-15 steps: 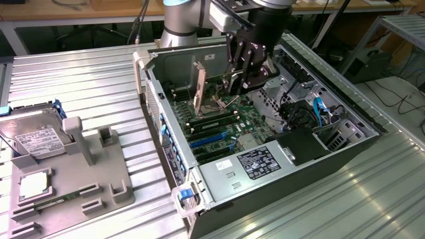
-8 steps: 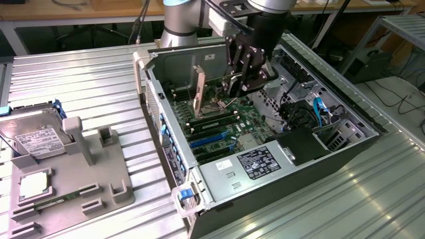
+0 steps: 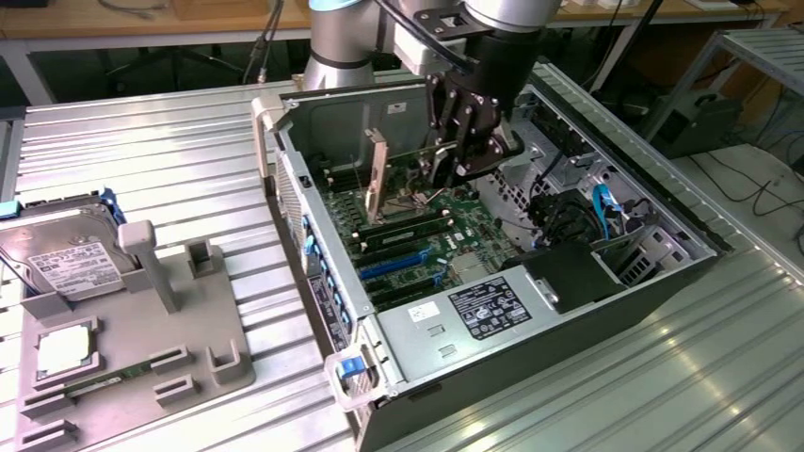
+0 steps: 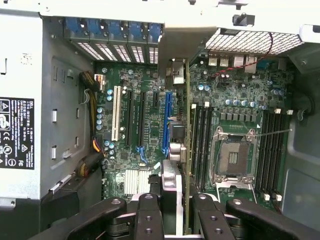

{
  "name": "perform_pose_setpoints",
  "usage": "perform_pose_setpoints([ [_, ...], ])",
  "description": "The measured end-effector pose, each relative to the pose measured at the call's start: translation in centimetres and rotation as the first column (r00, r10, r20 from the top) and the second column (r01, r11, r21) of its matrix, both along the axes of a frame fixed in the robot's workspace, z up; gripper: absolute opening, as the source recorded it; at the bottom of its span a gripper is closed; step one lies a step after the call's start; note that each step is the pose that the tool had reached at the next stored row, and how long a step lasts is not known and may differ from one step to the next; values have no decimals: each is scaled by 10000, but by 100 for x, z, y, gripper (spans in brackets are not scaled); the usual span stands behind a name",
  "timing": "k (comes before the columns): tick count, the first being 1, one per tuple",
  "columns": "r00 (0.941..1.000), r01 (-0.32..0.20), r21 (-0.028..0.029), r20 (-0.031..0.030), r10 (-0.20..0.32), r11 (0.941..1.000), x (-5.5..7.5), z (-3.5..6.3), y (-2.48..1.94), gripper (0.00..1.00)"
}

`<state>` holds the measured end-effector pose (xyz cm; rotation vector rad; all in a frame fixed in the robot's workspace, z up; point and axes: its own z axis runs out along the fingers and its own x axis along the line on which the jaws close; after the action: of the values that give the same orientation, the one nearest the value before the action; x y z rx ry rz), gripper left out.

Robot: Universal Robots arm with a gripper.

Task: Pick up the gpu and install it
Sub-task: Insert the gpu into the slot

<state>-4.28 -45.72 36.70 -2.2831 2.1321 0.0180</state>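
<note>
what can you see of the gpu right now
The gpu is a thin flat card, seen edge-on in the wrist view, with a pale metal bracket at the end toward the rear of the computer case. It stands upright on its long edge over the motherboard. The gripper clamps it, one finger on each side. It does not sit in a slot.

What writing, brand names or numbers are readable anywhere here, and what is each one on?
No text reads clearly.
Black sticker on the power box: white print, too small to read.
White label on the hard drive: blurred, unreadable.
Circuit board: markings too small to read.
Card in the pincer: edge-on, nothing to read.
</note>
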Motion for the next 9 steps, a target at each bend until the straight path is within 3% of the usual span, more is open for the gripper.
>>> perform_pose_setpoints([
  [9,10000,0,1,0,0,10000,0,-90,0,29],
])
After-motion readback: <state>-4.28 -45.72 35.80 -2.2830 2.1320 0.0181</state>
